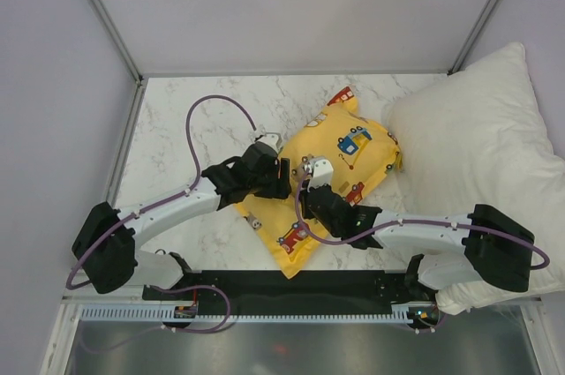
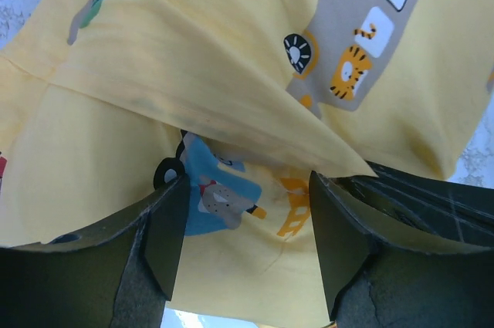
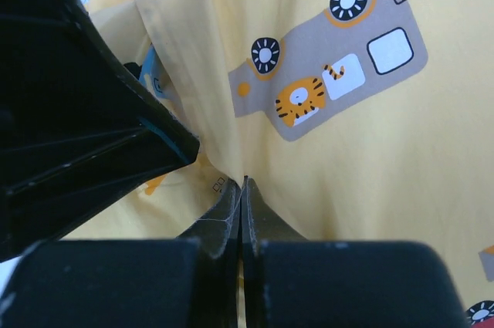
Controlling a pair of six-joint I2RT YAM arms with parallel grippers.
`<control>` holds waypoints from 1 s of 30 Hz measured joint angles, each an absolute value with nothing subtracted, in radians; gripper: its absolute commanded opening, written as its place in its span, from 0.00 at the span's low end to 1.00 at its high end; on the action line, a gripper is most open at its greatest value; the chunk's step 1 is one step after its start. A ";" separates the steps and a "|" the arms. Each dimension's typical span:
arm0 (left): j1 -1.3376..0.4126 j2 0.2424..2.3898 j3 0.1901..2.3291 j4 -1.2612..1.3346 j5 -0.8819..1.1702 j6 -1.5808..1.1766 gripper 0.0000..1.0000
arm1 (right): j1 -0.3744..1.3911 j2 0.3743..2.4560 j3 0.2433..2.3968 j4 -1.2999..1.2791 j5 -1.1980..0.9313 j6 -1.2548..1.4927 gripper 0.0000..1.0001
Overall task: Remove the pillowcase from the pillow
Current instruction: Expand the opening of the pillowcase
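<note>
Left gripper (image 2: 247,189): jaws standing well apart, gripping nothing. They are poised at the 9 o'clock edge of the pillowcase (image 1: 349,150), a loose yellow fold lying just beyond the fingertips.

Right gripper (image 3: 242,185): jaws pressed together, tips at a crease of the same cloth, near the middle of the case. Whether cloth is pinched between them cannot be told.

Pillowcase: yellow, printed with vehicles, lying aslant mid-worktop, flat at the near end and puffed at the far end.

Worktop (image 1: 177,137): white marble pattern with grey veining.

White pillow (image 1: 477,128): large and plain, at 3 o'clock of the pillowcase, just beside it and overhanging the worktop's right edge.

Room: pale blank walls (image 1: 291,4) on three sides, with metal posts at the far corners.

Count: two arms, two purple cables, one pillowcase, one white pillow.
</note>
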State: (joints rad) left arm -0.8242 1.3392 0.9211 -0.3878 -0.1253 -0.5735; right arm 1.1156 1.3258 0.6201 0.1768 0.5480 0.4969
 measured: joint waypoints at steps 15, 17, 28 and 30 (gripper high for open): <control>-0.820 1.406 0.902 -0.354 -0.139 -0.572 0.02 | 1.120 1.266 0.610 0.155 0.583 0.497 0.05; -0.820 1.405 0.899 -0.344 -0.130 -0.572 0.02 | 1.120 1.253 0.610 0.140 0.585 0.496 0.19; -0.820 1.292 0.804 -0.290 -0.118 -0.554 0.02 | 1.122 1.120 0.610 0.053 0.600 0.411 0.68; -0.820 1.273 0.793 -0.294 -0.114 -0.548 0.02 | 1.122 1.122 0.610 0.060 0.598 0.388 0.70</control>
